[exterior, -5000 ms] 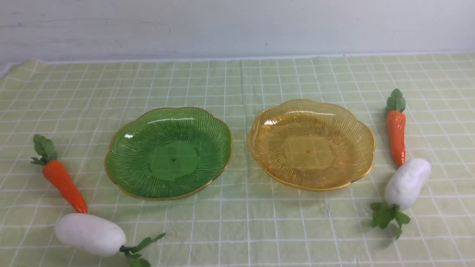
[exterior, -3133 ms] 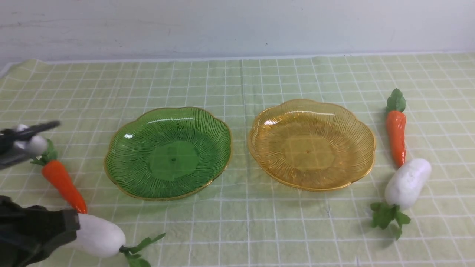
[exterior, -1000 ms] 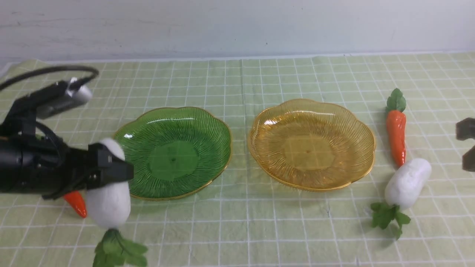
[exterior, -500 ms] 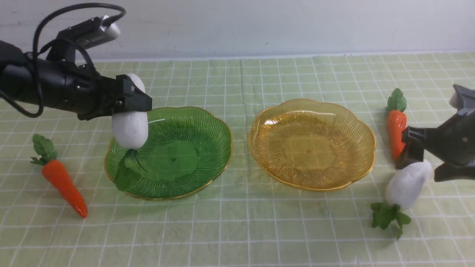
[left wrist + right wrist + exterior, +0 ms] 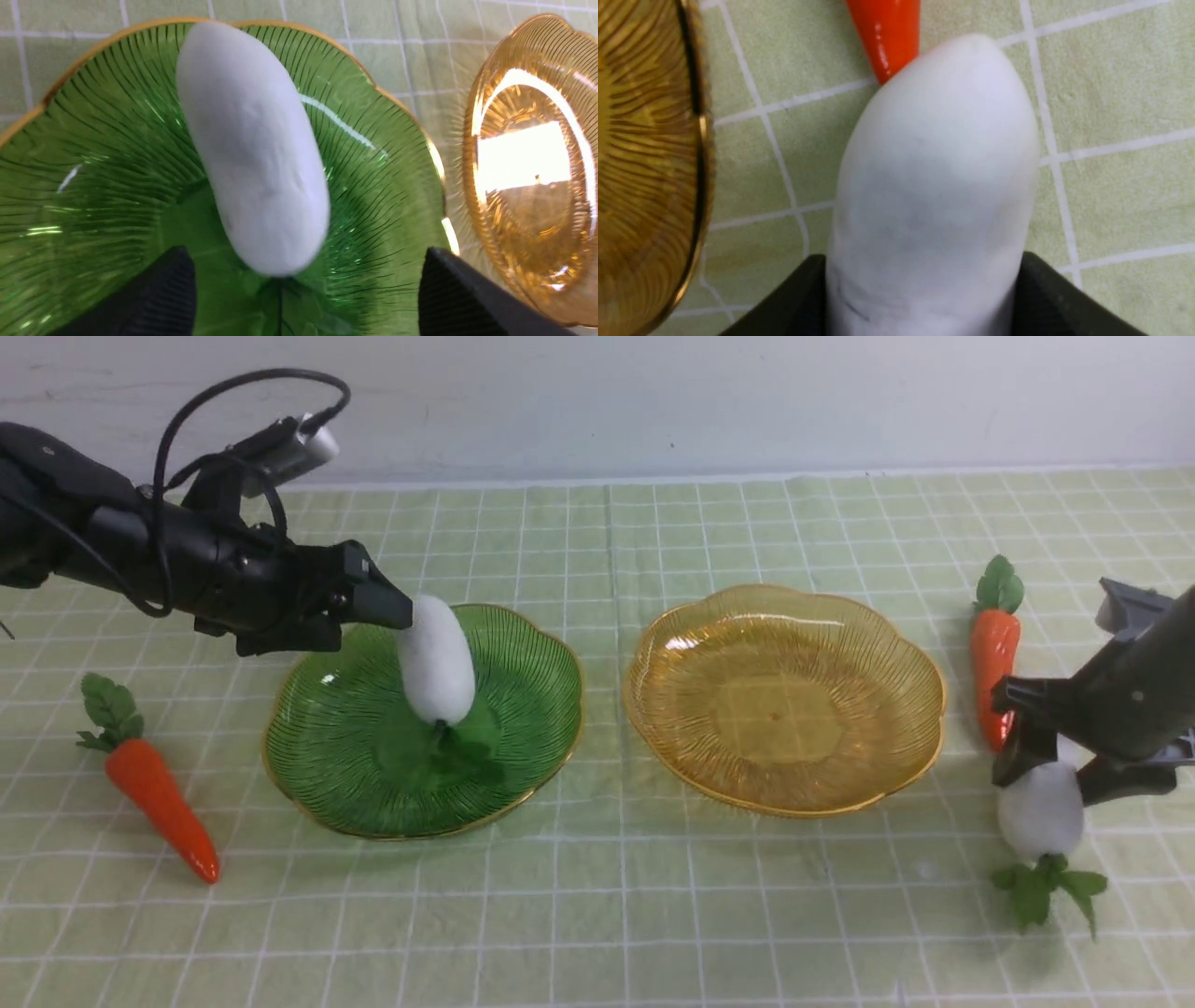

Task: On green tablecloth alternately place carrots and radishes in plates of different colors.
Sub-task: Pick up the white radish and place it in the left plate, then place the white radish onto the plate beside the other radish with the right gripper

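Note:
On the green tablecloth (image 5: 597, 905) stand a green plate (image 5: 341, 751) and an amber plate (image 5: 784, 709). One white radish (image 5: 435, 658) stands tilted in the green plate, leaves down. My left gripper (image 5: 397, 611) hovers at that radish's upper end, open; in the left wrist view its fingers (image 5: 159, 294) stand apart from the radish (image 5: 252, 149). My right gripper (image 5: 1055, 770) is shut on the second radish (image 5: 1041, 812) on the cloth right of the amber plate, its fingers (image 5: 1045, 289) pressing both sides of the radish (image 5: 934, 177). One carrot (image 5: 154, 793) lies far left, another (image 5: 994, 649) far right.
A pale wall runs behind the cloth's far edge. The right carrot's tip (image 5: 887, 42) lies against the gripped radish. The amber plate's rim (image 5: 698, 140) is close beside my right gripper, and its wall (image 5: 528, 163) sits just past the green plate (image 5: 93, 163).
My left arm carried its radish from the plate's left rim to over the middle and let it go. My right gripper came down and closed on the right radish, turning it slightly.

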Robot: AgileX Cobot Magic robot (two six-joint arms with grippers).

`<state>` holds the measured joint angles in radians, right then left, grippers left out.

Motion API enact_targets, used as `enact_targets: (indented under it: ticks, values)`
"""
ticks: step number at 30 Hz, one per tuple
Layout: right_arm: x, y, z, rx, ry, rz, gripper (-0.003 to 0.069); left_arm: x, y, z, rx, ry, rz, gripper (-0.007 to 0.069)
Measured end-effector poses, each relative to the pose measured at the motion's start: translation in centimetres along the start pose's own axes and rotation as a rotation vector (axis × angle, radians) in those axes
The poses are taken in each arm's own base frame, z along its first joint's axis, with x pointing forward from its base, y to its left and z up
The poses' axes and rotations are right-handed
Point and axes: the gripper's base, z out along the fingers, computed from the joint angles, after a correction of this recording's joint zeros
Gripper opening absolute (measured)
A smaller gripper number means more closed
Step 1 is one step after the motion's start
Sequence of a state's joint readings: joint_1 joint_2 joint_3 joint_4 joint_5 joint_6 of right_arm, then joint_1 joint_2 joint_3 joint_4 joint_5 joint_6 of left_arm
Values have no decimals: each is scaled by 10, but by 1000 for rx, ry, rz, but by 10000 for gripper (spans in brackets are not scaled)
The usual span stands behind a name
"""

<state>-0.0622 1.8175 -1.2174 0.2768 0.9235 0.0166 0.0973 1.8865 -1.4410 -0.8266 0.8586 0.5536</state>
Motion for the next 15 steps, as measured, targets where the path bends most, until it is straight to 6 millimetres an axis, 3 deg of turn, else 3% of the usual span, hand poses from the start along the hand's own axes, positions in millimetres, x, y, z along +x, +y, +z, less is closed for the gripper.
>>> enact_targets:
  ticks: [4,7,9,10,11,12,13,14,15]
  values:
    - [-2,23,-70,-101,-187,-31,440,-13,-8,-45,-21,-24,-11,281]
    - [-3,49,-102,-209,-306,-86,440,-13,-10,-85,-78,-44,27,62]
    - [-2,72,-115,-291,-361,-149,440,-10,-8,-104,-116,-45,33,20]
    - [-1,86,-119,-337,-379,-190,440,-8,-7,-111,-131,-42,29,12]
    - [4,129,-120,-453,-383,-301,440,-4,0,-127,-177,-28,0,-1]
    - [5,132,-118,-456,-374,-308,440,-3,1,-129,-181,-27,-2,-2]
    - [8,163,-108,-517,-349,-371,440,1,9,-137,-211,-8,-33,-8]
    - [8,168,-109,-528,-352,-379,440,1,10,-138,-214,-5,-37,-8]
    - [9,191,-89,-551,-308,-418,440,4,16,-142,-233,8,-65,-8]
